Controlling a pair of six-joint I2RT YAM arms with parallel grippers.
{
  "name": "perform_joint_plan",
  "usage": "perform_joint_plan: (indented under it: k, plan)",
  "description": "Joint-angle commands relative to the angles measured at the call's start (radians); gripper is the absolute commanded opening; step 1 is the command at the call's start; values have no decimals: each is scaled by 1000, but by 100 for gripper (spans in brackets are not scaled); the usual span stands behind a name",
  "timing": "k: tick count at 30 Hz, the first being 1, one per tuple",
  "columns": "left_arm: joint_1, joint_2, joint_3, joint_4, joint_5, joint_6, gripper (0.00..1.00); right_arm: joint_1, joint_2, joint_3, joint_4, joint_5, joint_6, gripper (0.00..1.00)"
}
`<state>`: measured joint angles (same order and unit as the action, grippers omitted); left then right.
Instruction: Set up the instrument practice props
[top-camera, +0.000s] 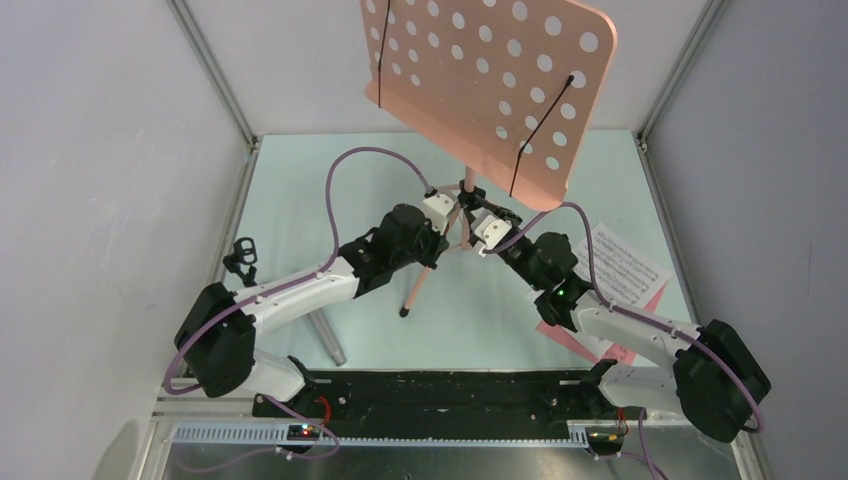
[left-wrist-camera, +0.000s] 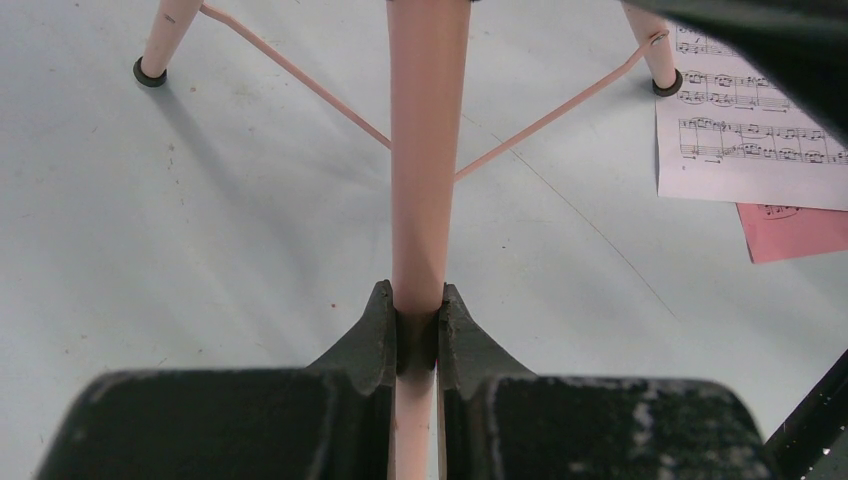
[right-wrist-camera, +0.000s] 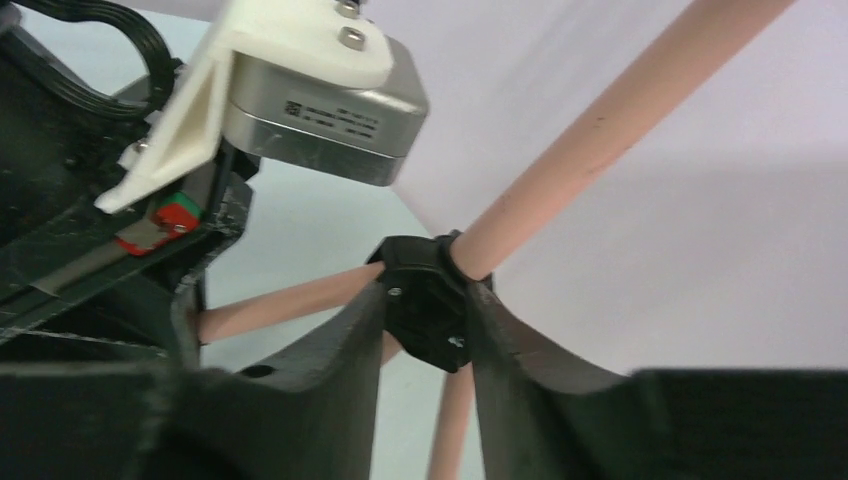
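The salmon-pink music stand (top-camera: 490, 75) stands at the table's middle, its perforated desk tilted high toward the back wall. My left gripper (left-wrist-camera: 417, 312) is shut on one of its pink tubes (left-wrist-camera: 425, 150) below the desk; two feet (left-wrist-camera: 150, 72) rest on the table beyond. My right gripper (right-wrist-camera: 430, 330) is opening round the black collar (right-wrist-camera: 425, 300) where the tubes meet. White sheet-music pages (top-camera: 625, 262) lie on a pink page (top-camera: 590, 342) at the right. A grey microphone (top-camera: 326, 338) lies front left, by the small black mic stand (top-camera: 240, 256).
Both arms reach in from the near edge and meet under the desk (top-camera: 462, 215). One stand leg (top-camera: 410, 288) points toward the arms' bases. Grey walls close in the table on the left, right and back.
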<state>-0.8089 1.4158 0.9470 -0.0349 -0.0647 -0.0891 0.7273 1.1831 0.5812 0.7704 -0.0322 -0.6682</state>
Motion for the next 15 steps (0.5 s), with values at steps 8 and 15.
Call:
perform_joint_plan:
  k: [8, 15]
  plan:
    - [30, 24, -7, -139, -101, 19, 0, -42, -18, 28, -97, 86, -173, 53]
    - [29, 25, -7, -139, -103, 19, 0, -40, -22, 32, -171, 44, -179, 56]
